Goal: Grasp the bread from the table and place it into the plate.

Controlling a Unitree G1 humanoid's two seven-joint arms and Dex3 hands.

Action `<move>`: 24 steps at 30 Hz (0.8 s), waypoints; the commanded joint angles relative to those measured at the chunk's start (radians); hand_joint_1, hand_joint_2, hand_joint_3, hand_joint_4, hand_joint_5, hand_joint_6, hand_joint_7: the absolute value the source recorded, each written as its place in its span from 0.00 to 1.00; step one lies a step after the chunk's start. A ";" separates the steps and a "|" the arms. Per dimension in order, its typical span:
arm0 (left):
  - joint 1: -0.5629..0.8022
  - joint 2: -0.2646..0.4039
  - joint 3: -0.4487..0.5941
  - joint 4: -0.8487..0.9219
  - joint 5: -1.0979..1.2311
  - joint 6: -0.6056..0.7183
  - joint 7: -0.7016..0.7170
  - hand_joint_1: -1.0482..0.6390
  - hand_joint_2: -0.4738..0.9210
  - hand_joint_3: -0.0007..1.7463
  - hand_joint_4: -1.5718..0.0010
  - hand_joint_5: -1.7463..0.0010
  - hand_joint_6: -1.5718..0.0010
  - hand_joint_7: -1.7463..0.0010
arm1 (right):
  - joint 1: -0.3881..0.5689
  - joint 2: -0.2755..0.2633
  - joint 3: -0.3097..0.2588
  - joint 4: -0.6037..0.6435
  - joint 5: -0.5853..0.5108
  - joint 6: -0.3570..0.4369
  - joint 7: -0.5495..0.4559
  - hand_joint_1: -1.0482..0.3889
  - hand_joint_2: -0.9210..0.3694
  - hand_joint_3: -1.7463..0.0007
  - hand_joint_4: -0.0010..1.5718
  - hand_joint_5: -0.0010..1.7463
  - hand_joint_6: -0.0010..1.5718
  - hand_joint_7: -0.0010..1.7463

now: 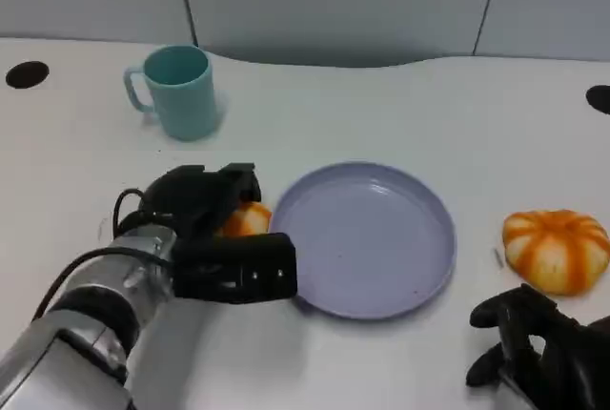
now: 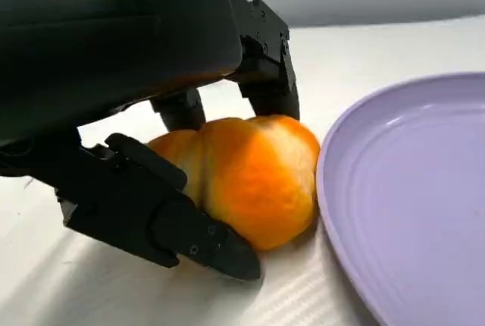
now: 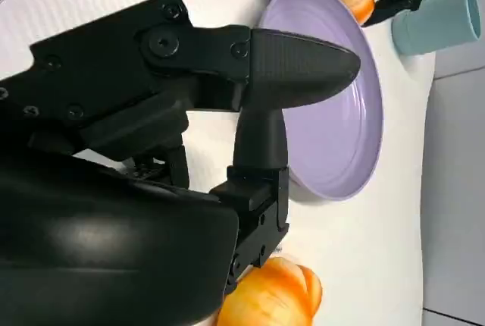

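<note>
Left hand (image 2: 163, 159) grips bread (image 2: 250, 178) beside plate (image 2: 409, 205) (no writing); right hand (image 1: 538, 343) curled, holding nothing

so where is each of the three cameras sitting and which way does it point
Head view: high on the robot, looking down at the table; left forearm, left hand, right hand.
Left wrist view: behind the left hand, low, facing the bread its fingers close around.
Right wrist view: behind the right hand, looking across the table.
All three share the purple plate.
</note>
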 commanded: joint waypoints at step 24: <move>-0.022 0.089 0.234 -0.032 -0.184 -0.222 0.051 0.64 0.94 0.05 0.47 0.00 0.61 0.00 | -0.053 -0.010 -0.016 0.061 -0.002 -0.023 0.004 0.52 0.00 0.64 0.31 1.00 0.23 0.94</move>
